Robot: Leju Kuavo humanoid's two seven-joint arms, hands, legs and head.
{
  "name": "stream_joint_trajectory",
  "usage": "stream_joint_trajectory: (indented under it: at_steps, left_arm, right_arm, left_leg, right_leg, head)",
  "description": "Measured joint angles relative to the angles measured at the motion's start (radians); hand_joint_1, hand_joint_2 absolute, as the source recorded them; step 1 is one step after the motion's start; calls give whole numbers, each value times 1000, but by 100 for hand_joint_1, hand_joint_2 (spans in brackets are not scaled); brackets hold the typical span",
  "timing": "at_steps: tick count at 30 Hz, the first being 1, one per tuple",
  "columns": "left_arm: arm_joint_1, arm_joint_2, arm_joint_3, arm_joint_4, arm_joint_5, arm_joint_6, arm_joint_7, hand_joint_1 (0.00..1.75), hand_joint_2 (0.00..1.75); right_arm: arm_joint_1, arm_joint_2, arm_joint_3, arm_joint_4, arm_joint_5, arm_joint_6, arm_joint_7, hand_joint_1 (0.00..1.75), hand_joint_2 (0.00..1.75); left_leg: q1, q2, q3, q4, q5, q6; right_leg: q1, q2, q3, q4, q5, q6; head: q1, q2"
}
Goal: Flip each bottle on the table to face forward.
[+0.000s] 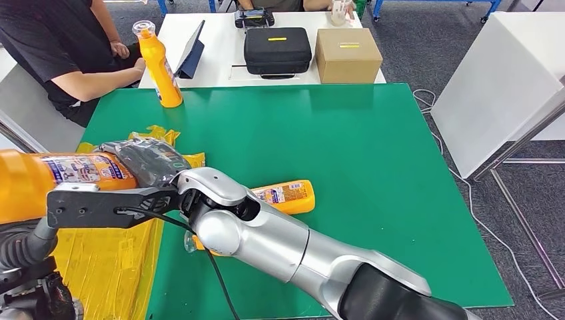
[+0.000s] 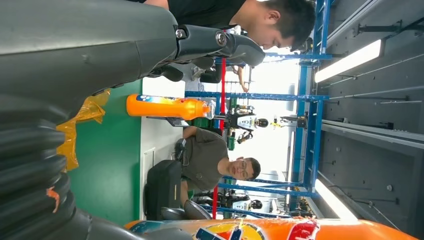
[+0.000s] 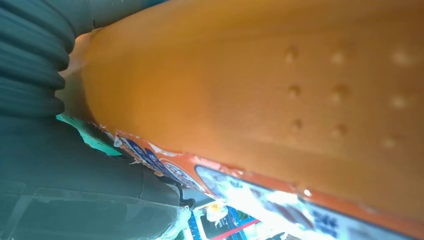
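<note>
My right arm reaches across from the lower right, and its dark right hand (image 1: pixel 150 163) grips a large orange bottle (image 1: pixel 40 183) held sideways at the left, above the table. The right wrist view has this bottle (image 3: pixel 260 95) pressed close against the hand (image 3: pixel 60 190). In the left wrist view my left hand (image 2: pixel 100 55) has its fingers (image 2: pixel 225 45) stretched out with nothing in them, and the held bottle (image 2: pixel 280 230) lies beside it. A second orange bottle (image 1: pixel 160 67) (image 2: pixel 165 107) stands upright at the back left. A third (image 1: pixel 290 195) lies on its side behind my right forearm.
The green table (image 1: pixel 360 153) has crumpled yellow bags (image 1: pixel 106 260) along its left side. Behind it a white table (image 1: pixel 220 63) carries a black case (image 1: pixel 277 50), a cardboard box (image 1: pixel 348 55) and a tablet (image 1: pixel 193 50). A person (image 1: pixel 53 47) sits at the back left.
</note>
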Motion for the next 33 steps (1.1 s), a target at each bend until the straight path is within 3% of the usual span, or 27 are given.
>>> stream_joint_trajectory:
  at_steps: [8,13,20,33]
  left_arm:
    - [15,-10,-5,50,55,-84,8,0,175]
    - [7,-16,-56,74,98,-150,45,0,175]
    - [-30,-29,-123,94,105,-158,55,0,175]
    - [-53,-49,-159,101,102,-150,70,0,175]
  right_arm:
    - [28,-4,-10,45,8,-10,-33,175,175]
    - [27,-10,-41,88,27,-28,-16,175,175]
    - [27,-10,-88,149,42,-33,-17,175,175]
    - [27,2,-107,191,58,-34,-23,175,175]
  left_leg:
    - [0,0,0,0,0,0]
    - [0,0,0,0,0,0]
    - [-1,1,0,0,0,0]
    - [0,1,0,0,0,0]
  right_leg:
    - [0,0,0,0,0,0]
    - [0,0,0,0,0,0]
    - [0,0,0,0,0,0]
    - [0,0,0,0,0,0]
  head:
    - [0,0]
    - [0,0]
    - [0,0]
    - [0,0]
